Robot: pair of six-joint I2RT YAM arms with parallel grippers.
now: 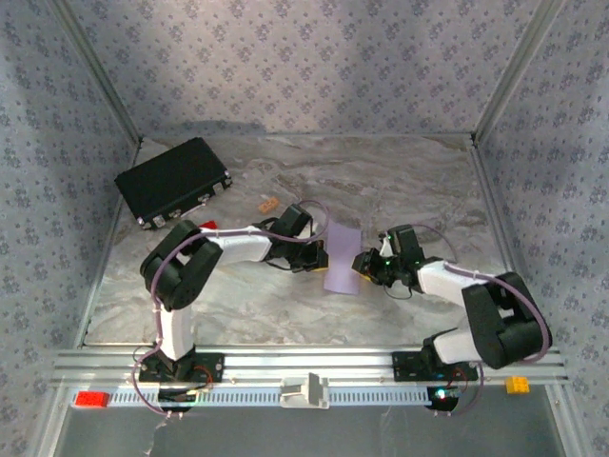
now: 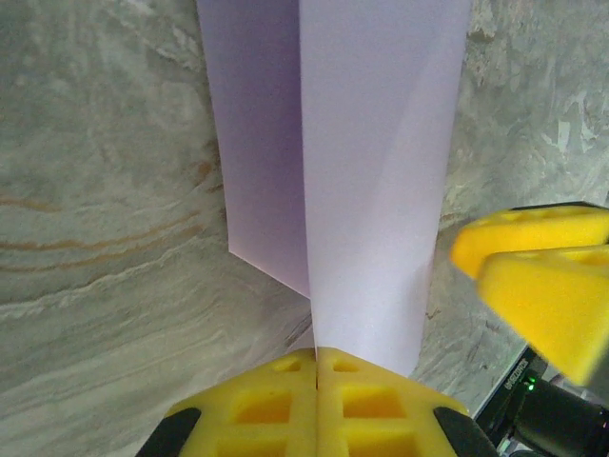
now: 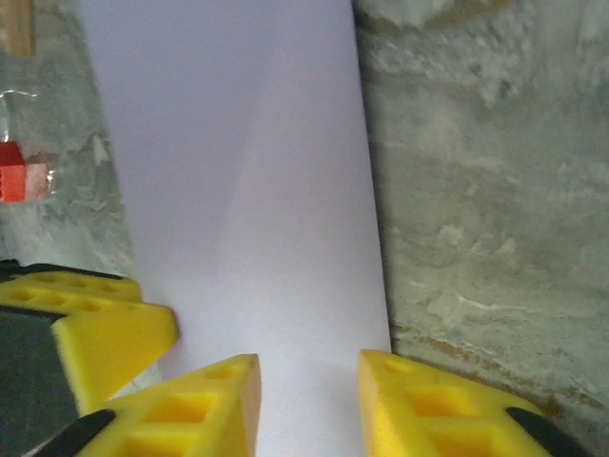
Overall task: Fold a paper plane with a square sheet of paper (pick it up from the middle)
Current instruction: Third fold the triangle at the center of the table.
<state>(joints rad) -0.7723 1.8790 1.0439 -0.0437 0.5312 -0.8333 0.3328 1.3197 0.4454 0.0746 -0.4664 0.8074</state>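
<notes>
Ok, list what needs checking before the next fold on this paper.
1. Sheet carries a lengthwise crease: ok.
2. Left tool shut at the sheet's near edge: ok.
3. Left tool actually pinching the paper: cannot tell.
4. Right tool open, with the sheet showing between its fingers: ok.
5. Red block and black case lie apart from the sheet: ok.
</notes>
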